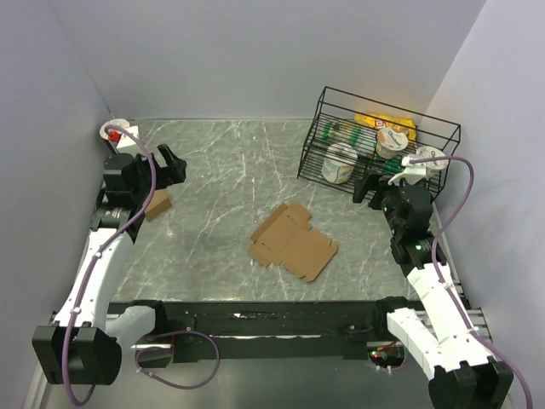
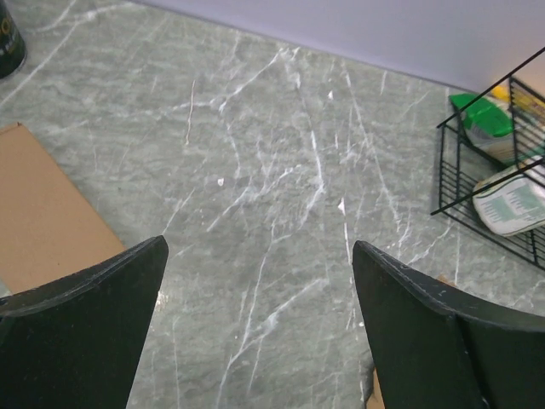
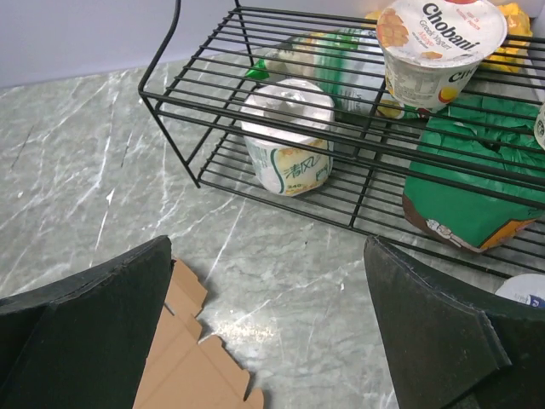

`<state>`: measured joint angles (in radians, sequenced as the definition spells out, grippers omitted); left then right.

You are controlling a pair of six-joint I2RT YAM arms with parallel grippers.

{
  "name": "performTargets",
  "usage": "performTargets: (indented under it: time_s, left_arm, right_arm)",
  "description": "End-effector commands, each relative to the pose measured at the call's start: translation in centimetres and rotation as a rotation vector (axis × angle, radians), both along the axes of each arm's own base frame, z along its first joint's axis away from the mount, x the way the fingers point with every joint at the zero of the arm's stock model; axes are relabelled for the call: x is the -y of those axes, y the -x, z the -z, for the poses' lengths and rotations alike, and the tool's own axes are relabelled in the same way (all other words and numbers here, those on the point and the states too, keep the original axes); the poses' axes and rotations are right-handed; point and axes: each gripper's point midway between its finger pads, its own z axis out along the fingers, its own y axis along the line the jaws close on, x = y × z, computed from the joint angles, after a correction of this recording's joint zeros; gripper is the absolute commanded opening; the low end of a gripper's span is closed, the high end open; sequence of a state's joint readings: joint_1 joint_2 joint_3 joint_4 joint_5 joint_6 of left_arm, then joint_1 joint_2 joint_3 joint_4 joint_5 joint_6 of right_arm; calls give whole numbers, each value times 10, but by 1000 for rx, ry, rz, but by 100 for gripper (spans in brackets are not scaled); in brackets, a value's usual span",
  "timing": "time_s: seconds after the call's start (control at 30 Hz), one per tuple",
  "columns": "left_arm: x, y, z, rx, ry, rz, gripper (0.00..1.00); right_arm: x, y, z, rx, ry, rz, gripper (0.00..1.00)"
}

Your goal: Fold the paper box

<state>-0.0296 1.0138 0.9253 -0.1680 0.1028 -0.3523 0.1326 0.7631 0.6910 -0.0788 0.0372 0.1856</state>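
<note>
Aloft, L end effector [image 1: 174, 164], R end effector [image 1: 368, 187] gape, flanking paper box [image 1: 292, 243].

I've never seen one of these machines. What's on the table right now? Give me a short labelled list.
paper box: flat notched brown sheet, unfolded, in the middle of the table
left claw: open, empty, above bare tabletop
right claw: open, empty, facing the wire rack
small brown box: near the table's left edge, apart from the sheet
wire rack: far right, holds a Chobani yogurt cup among other groceries
progress: folding not yet begun
</note>
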Motion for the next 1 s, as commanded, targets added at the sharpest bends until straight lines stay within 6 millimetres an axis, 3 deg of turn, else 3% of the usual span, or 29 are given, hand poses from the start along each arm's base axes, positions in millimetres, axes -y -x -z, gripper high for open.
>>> performTargets:
  time_s: [0.0, 0.23, 0.33, 0.43, 0.47, 0.5, 0.57, 0.63, 0.73, 0.97]
  left_arm:
    - [-3, -6, -10, 15, -10, -14, 96]
    - [-2, -4, -7, 19, -26, 2, 96]
    - [18, -4, 2, -1, -30, 131, 98]
    - [63, -2, 11, -23, 12, 311, 98]
    - [91, 0, 18, -47, 16, 396, 97]
    - [106, 2, 23, -60, 8, 447, 97]
    - [144, 8, 44, -128, -11, 547, 97]
    - [163, 11, 62, -175, -33, 617, 97]
    - [184, 9, 105, -304, -47, 700, 98]
    - [234, 22, 152, -450, -69, 891, 88]
  right_arm:
    - [3, 3, -13, 54, 4, 6, 100]
    - [-23, 1, -19, 61, 0, -145, 100]
    - [-35, 0, -23, 58, -9, -212, 100]
    - [-44, 3, -26, 55, -23, -264, 100]
    - [-50, 5, -27, 54, -33, -292, 100]
    - [-52, 6, -28, 56, -43, -306, 99]
    - [-58, 9, -27, 59, -63, -336, 99]
    - [-64, 13, -21, 52, -74, -368, 99]
    - [-67, 15, -17, 41, -74, -388, 98]
    - [-72, 22, -15, 38, -71, -423, 98]
